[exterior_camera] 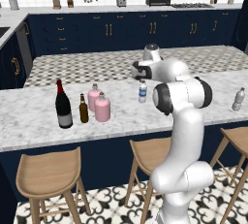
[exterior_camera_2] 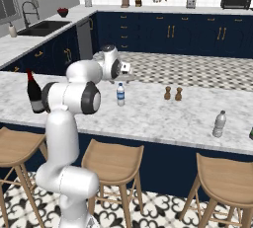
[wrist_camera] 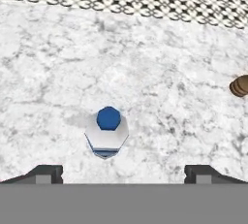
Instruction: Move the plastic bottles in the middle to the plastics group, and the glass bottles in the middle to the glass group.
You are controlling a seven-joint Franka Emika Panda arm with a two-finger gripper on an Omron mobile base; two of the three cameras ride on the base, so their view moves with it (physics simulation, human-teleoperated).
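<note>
The gripper (wrist_camera: 123, 172) was wide open and held nothing. Its two dark finger tips (wrist_camera: 44, 173) stood far apart at the bottom of the hand view. It hung above the water bottle (wrist_camera: 106, 133) and looked straight down on it. From up there the bottle's cap looked blue. The bottle sat between the two tips but a bit toward the left one, and nothing touched it.

In the left base view the water bottle (exterior_camera: 142, 91) stood upright on the white marble counter (exterior_camera: 34, 121), just beside the robot's hand. It had a blue label.

The two pink bottles (exterior_camera: 99, 104) stood close together to the left of it, next to the small brown beer bottle (exterior_camera: 84, 109). The tall black wine bottle (exterior_camera: 63, 105) with a red top stood just past the beer bottle.

Far off on the other side, near the counter's edge, stood the greyish plastic bottle (exterior_camera: 238, 99). It was well apart from the water bottle.

In the right base view two little brown shakers (exterior_camera_2: 173, 94) stood side by side on the counter, between the water bottle and the greyish bottle. Wooden stools (exterior_camera: 48, 175) stood in front of the counter.
</note>
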